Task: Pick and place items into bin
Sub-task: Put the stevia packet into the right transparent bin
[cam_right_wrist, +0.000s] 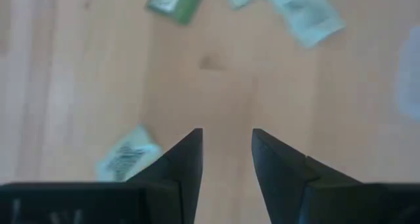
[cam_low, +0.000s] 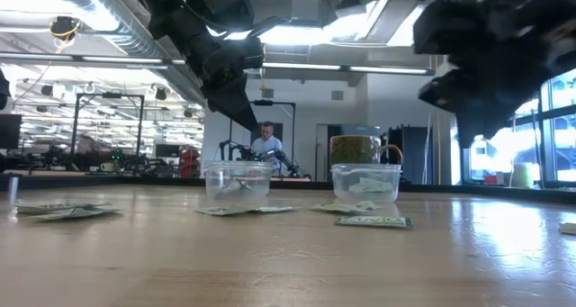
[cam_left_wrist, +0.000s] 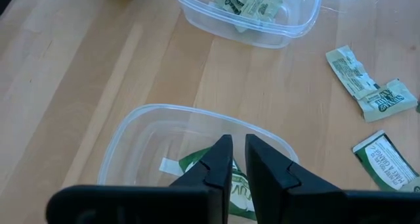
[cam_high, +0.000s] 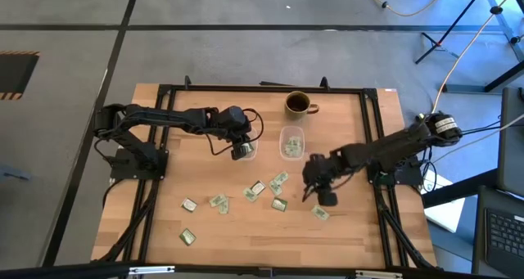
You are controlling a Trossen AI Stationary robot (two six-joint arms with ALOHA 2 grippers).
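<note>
Green-and-white packets (cam_high: 278,182) are lying scattered on the table (cam_high: 352,230), light and floppy, best pinched across a flat edge; the right gripper (cam_right_wrist: 226,152) is hovering released (empty), while the left gripper (cam_left_wrist: 237,159), near-clenched, is hanging over a clear bin (cam_left_wrist: 141,135)

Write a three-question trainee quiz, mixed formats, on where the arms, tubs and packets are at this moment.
1. True or false: the brown mug stands between the two clear tubs.
2. The left gripper hovers over: A) the mug, B) a clear tub, C) bare table.
3. Fill in: the right gripper has its jaws ____ above the loose packets.

Key: 1 false, it stands beyond the second tub; 2 B; 3 open, holding nothing.
</note>
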